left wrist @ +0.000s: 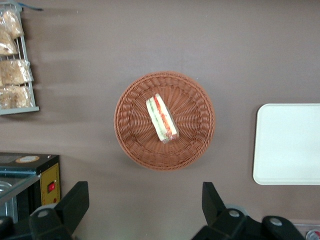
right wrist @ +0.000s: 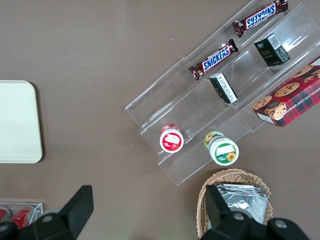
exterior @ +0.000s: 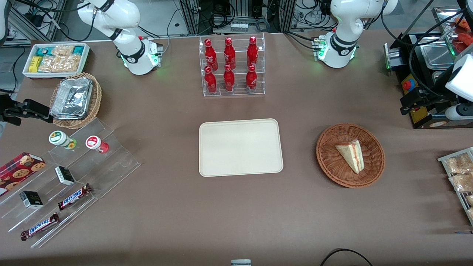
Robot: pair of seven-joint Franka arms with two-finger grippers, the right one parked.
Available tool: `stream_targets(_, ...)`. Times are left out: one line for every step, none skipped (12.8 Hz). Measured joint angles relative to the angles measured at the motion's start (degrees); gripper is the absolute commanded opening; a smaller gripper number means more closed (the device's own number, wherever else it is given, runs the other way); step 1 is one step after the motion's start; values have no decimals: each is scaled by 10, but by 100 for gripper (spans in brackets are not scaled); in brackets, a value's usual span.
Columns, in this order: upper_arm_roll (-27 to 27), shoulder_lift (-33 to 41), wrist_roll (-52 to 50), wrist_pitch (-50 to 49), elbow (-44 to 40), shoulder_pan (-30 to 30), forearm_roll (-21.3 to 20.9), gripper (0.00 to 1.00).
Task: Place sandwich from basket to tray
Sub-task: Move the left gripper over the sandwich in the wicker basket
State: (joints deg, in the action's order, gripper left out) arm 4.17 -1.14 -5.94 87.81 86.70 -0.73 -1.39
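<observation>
Front view: one sandwich lies in the one reddish-brown basket, toward the working arm's end of the table. One cream tray sits bare beside it, near the middle. Six red bottles fill a clear rack farther from the camera than the tray.

Left wrist view: the gripper hangs high over the table beside the basket, fingers spread wide apart, holding nothing. The sandwich rests mid-basket; the tray lies apart.

Right wrist view: two Snickers bars lie on clear steps.

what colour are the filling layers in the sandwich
Red and green between pale bread, clearest in the left wrist view on the triangular sandwich.
</observation>
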Motion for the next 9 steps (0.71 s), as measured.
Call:
stream_targets(-1,0,0,-3,0,0,0,100)
stream_targets(-2,0,0,-4,0,-1,0,100)
stream_targets(-4,-1,0,-4,0,-2,0,100)
stream_targets(-6,-3,0,-4,1,-3,0,100)
stream_targets(-8,-9,0,-4,3,-3,0,100)
stream_targets(-9,-18,-1,-1,6,-3,0,100)
stream_targets(-9,-28,-4,7,12,-3,0,100)
stream_targets(-9,-39,-8,28,24,-3,0,100)
stream_targets(-9,-47,-20,63,44,-3,0,100)
